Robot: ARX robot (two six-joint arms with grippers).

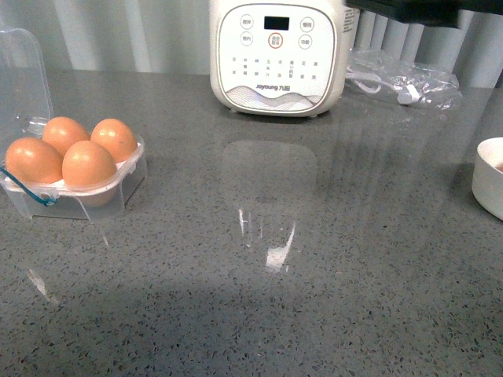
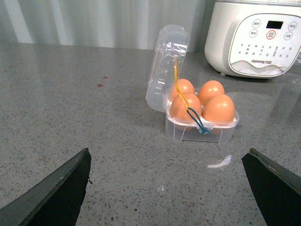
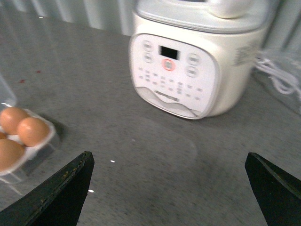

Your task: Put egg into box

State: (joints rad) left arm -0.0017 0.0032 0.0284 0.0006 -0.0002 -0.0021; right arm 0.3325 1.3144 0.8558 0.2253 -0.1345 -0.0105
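Observation:
The box (image 1: 126, 179) stands at the left of the grey counter, its clear lid (image 1: 23, 71) hinged up. Every cup holds a brown egg (image 1: 89, 163); I cannot tell them apart. In the left wrist view the box (image 2: 188, 133) with its eggs (image 2: 218, 107) and its yellow and blue cords lies ahead of my left gripper (image 2: 169, 153), which is open, empty and apart from it. My right gripper (image 3: 169, 154) is open and empty over bare counter. The eggs (image 3: 32, 131) show at that view's edge. A blurred part of my right arm and gripper shows at the top right in the front view.
A white rice cooker (image 1: 275, 55) stands at the back centre and also shows in both wrist views (image 2: 258, 42) (image 3: 183, 80). A clear bag with a white cable (image 1: 405, 82) lies at the back right. A round white bowl (image 1: 491, 177) is cut off by the right edge.

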